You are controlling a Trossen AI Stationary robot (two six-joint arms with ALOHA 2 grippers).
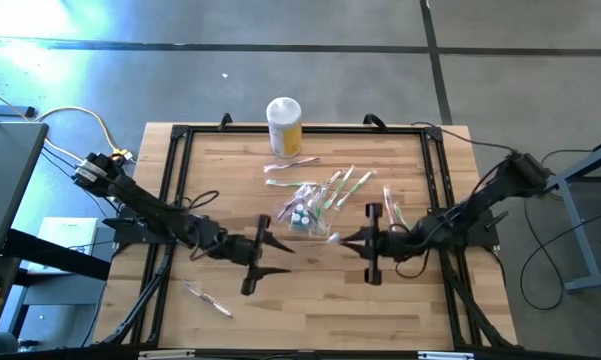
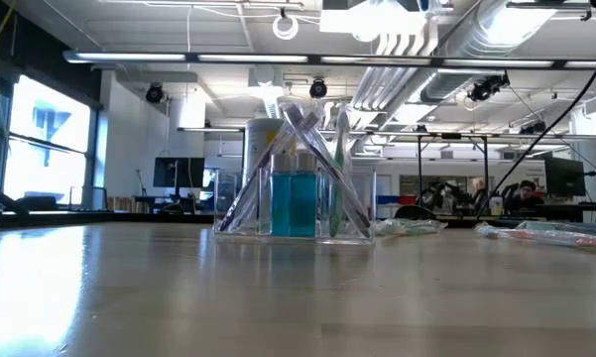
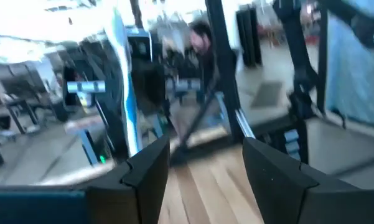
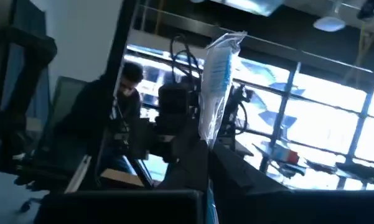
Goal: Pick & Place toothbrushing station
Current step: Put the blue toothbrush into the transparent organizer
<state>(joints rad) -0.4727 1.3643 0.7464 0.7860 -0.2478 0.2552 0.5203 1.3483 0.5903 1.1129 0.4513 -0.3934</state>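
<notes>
From above, we see a pale wooden table [image 1: 310, 300] edged by a black metal frame [image 1: 175, 135]. Near its middle lies the toothbrushing station [image 1: 305, 212], a small clear plastic container with toothbrushes fanning out of it. Past it, at the far edge, stands a yellow jar with a white lid [image 1: 284, 125]. More packaged toothbrushes [image 1: 292, 163] lie loose between the jar and the container, two more lie off to the right of it, and one more [image 1: 208, 299] lies by the near left corner.

The left gripper [image 1: 268, 257] sits just left of the container, its dark fingers spread apart and holding nothing. The right gripper [image 1: 350, 240] sits just right of it with its tips drawn together; what they hold is too small to tell here.

From table height, we see the clear container [image 2: 298, 203] standing upright on the wood, blue showing inside it, with toothbrushes leaning crosswise. The yellow jar [image 2: 263, 134] rises behind it. Wrapped items [image 2: 545, 231] lie on the table to the right.

In the left wrist view, the two dark fingers [image 3: 149, 171] stand well apart over bare wood.

In the right wrist view, the fingers [image 4: 193, 155] are pressed onto a clear packet with blue inside [image 4: 215, 74], which sticks up from them. A person [image 4: 115, 106] sits in the room beyond.
</notes>
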